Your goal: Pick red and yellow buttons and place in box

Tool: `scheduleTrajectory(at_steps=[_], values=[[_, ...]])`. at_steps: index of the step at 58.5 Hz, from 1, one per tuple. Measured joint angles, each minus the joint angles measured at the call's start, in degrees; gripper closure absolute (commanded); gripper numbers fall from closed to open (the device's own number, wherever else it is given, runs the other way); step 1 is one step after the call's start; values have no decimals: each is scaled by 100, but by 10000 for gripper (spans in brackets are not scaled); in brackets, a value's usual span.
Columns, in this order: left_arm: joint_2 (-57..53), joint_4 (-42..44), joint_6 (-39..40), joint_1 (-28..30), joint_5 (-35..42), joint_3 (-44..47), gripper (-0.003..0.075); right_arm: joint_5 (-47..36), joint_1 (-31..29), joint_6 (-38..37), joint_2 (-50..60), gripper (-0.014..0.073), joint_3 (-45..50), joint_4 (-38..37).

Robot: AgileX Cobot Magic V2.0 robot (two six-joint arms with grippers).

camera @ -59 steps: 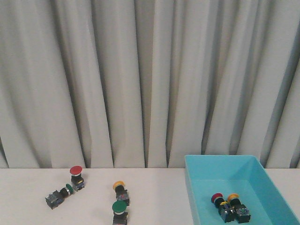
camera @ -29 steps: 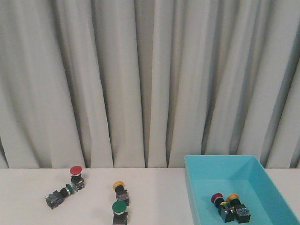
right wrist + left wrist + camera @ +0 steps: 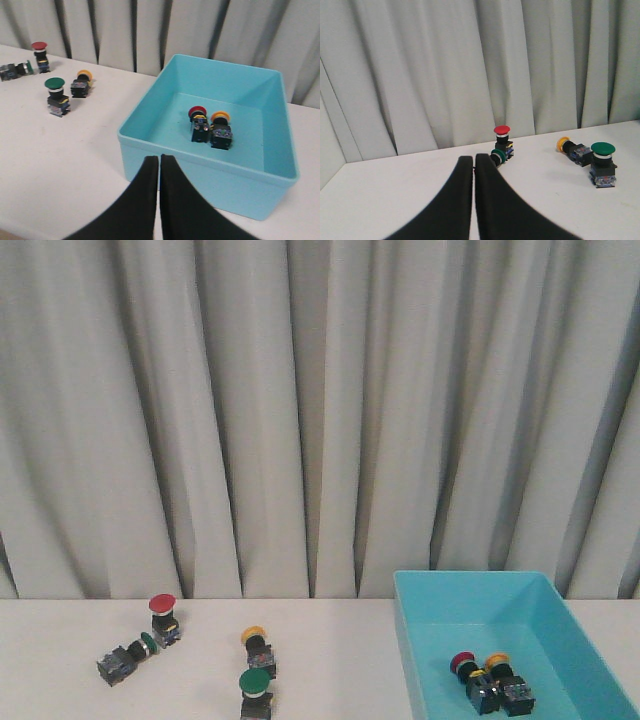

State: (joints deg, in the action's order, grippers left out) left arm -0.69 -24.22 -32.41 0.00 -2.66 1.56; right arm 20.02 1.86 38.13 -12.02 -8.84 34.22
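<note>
A red button (image 3: 162, 604) stands upright at the table's far left; it also shows in the left wrist view (image 3: 502, 131) and the right wrist view (image 3: 39, 46). A yellow button (image 3: 254, 639) lies on its side near the middle, seen too in the left wrist view (image 3: 566, 145) and the right wrist view (image 3: 83, 76). The turquoise box (image 3: 420, 640) at the right holds a red button (image 3: 462, 664) and a yellow button (image 3: 497, 661). My left gripper (image 3: 473, 159) is shut and empty, short of the red button. My right gripper (image 3: 159, 158) is shut and empty, before the box wall (image 3: 200, 165). Neither gripper shows in the front view.
A green button (image 3: 256, 684) stands upright in front of the yellow one. Another green button (image 3: 126, 656) lies on its side beside the red one, partly hidden behind my left fingers (image 3: 490, 180). A grey curtain (image 3: 320, 410) closes the back.
</note>
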Motion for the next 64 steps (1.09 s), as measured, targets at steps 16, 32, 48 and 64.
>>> scheduleTrajectory(at_steps=[16, 32, 48, 64], values=[[0, 0, 0, 0, -12, 0, 726, -596, 0, -2261, 1198, 598, 1042, -1467], [0, 0, 0, 0, -14, 0, 726, -604, 0, -5631, 1257, 598, 1049, -4669], [0, 0, 0, 0, -14, 0, 726, -822, 0, -6052, 1257, 598, 1049, -5352], [0, 0, 0, 0, -14, 0, 726, -822, 0, -6052, 1257, 598, 1049, -5358]])
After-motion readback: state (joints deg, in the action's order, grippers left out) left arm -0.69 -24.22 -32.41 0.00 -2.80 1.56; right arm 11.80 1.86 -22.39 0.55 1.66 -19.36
